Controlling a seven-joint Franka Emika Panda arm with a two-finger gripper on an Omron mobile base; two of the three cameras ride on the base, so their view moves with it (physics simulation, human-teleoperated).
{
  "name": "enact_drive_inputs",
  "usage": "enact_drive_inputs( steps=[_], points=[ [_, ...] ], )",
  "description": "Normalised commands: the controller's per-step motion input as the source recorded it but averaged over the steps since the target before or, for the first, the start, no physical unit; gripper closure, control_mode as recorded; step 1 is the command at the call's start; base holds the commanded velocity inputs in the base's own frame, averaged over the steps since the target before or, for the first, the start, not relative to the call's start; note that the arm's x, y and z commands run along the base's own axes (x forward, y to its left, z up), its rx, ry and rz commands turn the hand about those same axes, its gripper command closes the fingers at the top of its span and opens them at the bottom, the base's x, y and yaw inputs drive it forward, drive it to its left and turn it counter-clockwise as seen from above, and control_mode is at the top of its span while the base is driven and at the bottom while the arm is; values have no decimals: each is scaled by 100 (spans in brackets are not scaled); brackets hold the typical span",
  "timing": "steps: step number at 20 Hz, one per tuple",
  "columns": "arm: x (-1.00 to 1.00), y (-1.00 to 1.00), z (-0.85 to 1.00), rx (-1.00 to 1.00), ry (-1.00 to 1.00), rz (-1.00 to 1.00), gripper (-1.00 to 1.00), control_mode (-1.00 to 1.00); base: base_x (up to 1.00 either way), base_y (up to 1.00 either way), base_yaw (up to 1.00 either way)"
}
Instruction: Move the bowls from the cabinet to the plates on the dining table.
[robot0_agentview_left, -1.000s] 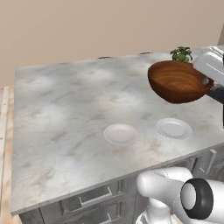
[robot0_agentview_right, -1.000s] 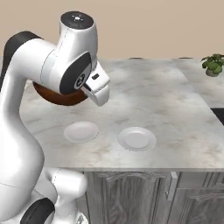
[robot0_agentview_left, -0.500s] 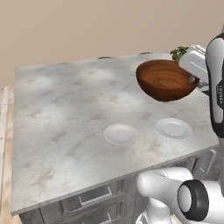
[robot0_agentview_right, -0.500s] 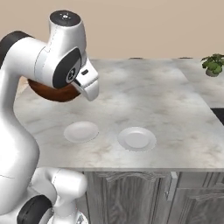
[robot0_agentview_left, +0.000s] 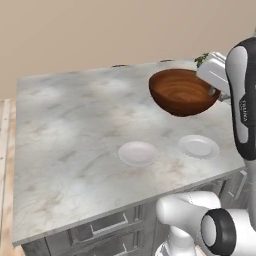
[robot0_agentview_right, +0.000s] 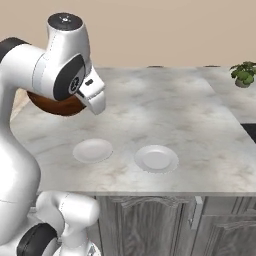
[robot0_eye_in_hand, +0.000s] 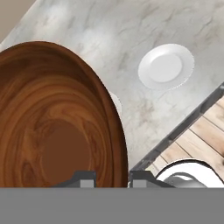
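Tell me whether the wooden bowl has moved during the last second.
Yes. The wooden bowl has shifted left over the dining table, now nearer above the two plates than the plant.

arm: raised high, bent forward at the elbow | wrist: angled downward | gripper (robot0_eye_in_hand: 113, 178): clamped narrowly on the rim of the wooden bowl (robot0_agentview_left: 182, 93) | fingers (robot0_eye_in_hand: 85, 179): one set either side of the rim

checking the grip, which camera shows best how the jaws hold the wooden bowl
The hand view: the two fingertips stand either side of the wooden bowl's rim, shut on it. The left base view shows the whole bowl above the table but little of the grip. In the right base view the arm hides most of the bowl.
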Motion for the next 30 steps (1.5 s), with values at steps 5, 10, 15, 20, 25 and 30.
enact_drive_inputs(
  steps=[5, 10, 15, 20, 25, 30],
  points=[
    [11, 30, -32, 4, 1, 0, 100, -100, 0, 0, 0],
    [23, 14, -45, 5, 9, 0, 100, -100, 0, 0, 0],
    [0, -2, -49, 20, 3, 0, 100, -100, 0, 0, 0],
    [19, 0, -32, 13, 13, 0, 100, -100, 0, 0, 0],
    [33, 2, -5, -7, 11, -1, 100, -100, 0, 0, 0],
    [39, 1, -4, -12, 11, -1, 100, -100, 0, 0, 0]
  ],
)
